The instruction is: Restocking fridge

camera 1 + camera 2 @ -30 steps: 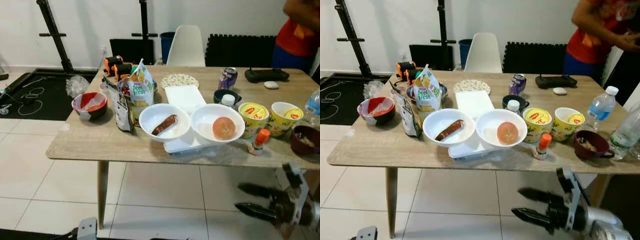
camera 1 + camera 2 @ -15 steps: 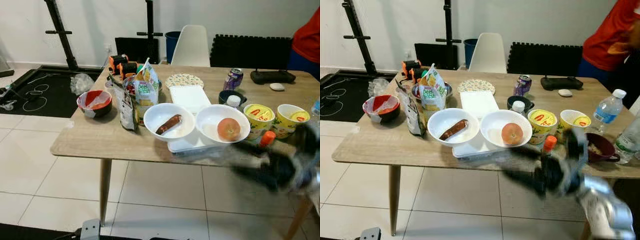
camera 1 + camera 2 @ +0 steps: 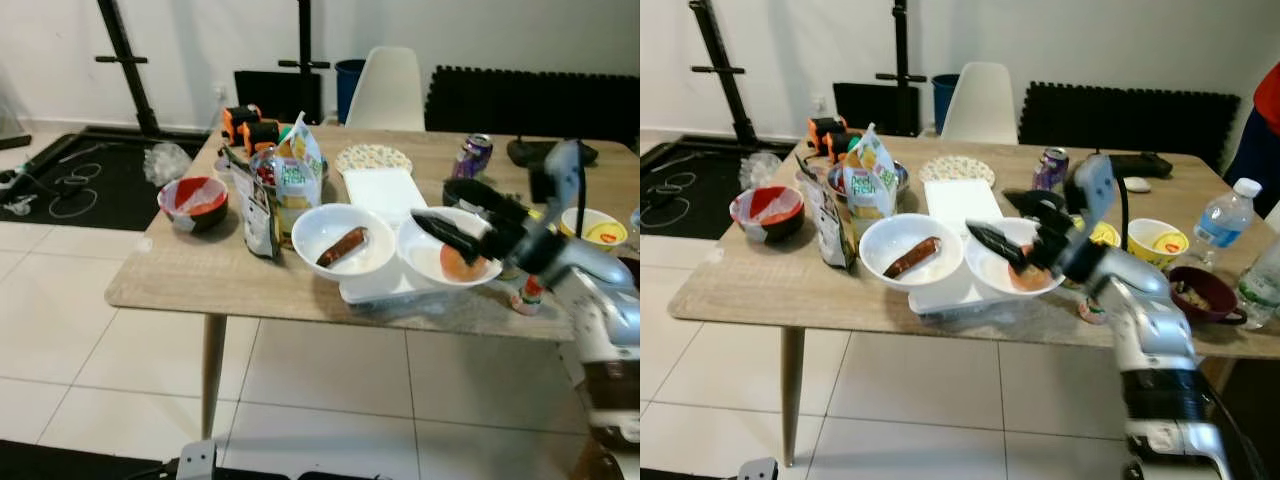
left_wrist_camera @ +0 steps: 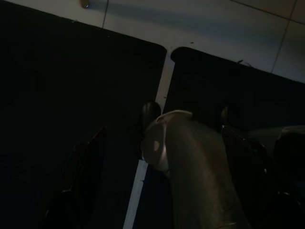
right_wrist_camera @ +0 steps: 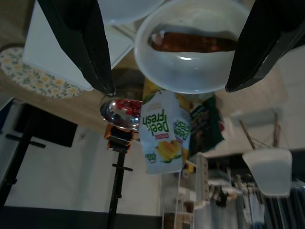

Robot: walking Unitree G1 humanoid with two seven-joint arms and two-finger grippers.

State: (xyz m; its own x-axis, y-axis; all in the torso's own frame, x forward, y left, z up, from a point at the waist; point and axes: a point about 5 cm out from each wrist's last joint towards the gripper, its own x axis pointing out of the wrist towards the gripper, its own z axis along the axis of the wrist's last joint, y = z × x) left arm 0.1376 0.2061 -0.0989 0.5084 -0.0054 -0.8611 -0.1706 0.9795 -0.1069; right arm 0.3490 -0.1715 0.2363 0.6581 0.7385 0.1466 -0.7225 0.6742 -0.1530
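My right gripper (image 3: 431,200) is open and held over the table, its two black fingers (image 3: 992,241) reaching above the white bowl (image 3: 426,255) that holds a round orange fruit (image 3: 463,264). Beside that bowl, to its left, a second white bowl (image 3: 325,225) holds a brown sausage (image 3: 342,246). Both bowls rest on a white tray (image 3: 375,192). In the right wrist view the open fingers (image 5: 81,38) frame the sausage bowl (image 5: 190,67) and a Peel Fresh carton (image 5: 164,136). My left gripper (image 4: 164,129) hangs idle and open over dark mats.
On the wooden table (image 3: 200,285) stand the carton (image 3: 297,175), snack bags, a red bowl (image 3: 193,200), a purple can (image 3: 474,155), yellow cups (image 3: 1158,240), a water bottle (image 3: 1225,220) and a brown bowl (image 3: 1203,292). A white chair (image 3: 390,90) stands behind. A person's red sleeve (image 3: 1268,100) is at the right.
My right arm rose from below the table's front edge and swung up over the fruit bowl, still open. The camera shifted a little, and the person is now nearly out of frame.
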